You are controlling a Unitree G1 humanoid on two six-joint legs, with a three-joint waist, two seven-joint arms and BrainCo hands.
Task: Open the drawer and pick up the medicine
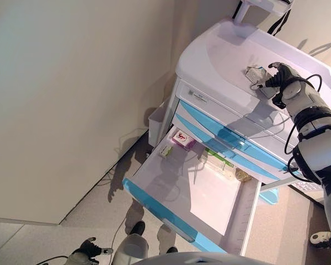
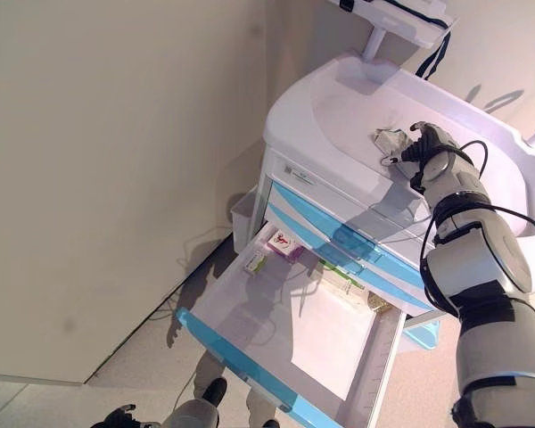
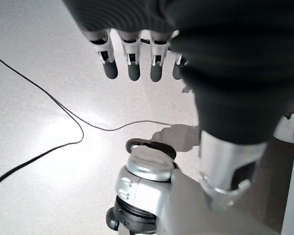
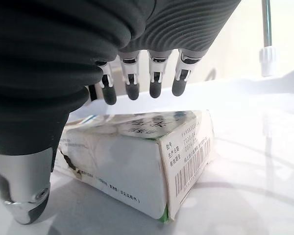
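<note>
A white medicine box [image 4: 137,156] lies on the white cart top [image 1: 220,55]; it also shows in the left eye view [image 1: 255,73]. My right hand [image 1: 281,80] hovers right over it, fingers [image 4: 156,81] straight above the box and thumb beside it, not closed on it. The cart's lower drawer [image 1: 171,212], blue-fronted, stands pulled far out. It holds a pink box [image 1: 183,138], a small white-green box [image 1: 165,150] and a green box [image 1: 220,160] at its back. My left hand [image 1: 89,249] hangs low near the floor, fingers [image 3: 132,54] relaxed and empty.
A wall runs close along the cart's left side. A small white bin [image 1: 156,122] hangs on the cart's left flank. Two closed blue-trimmed drawers [image 1: 231,138] sit above the open one. A pole [image 1: 259,8] rises at the cart's back.
</note>
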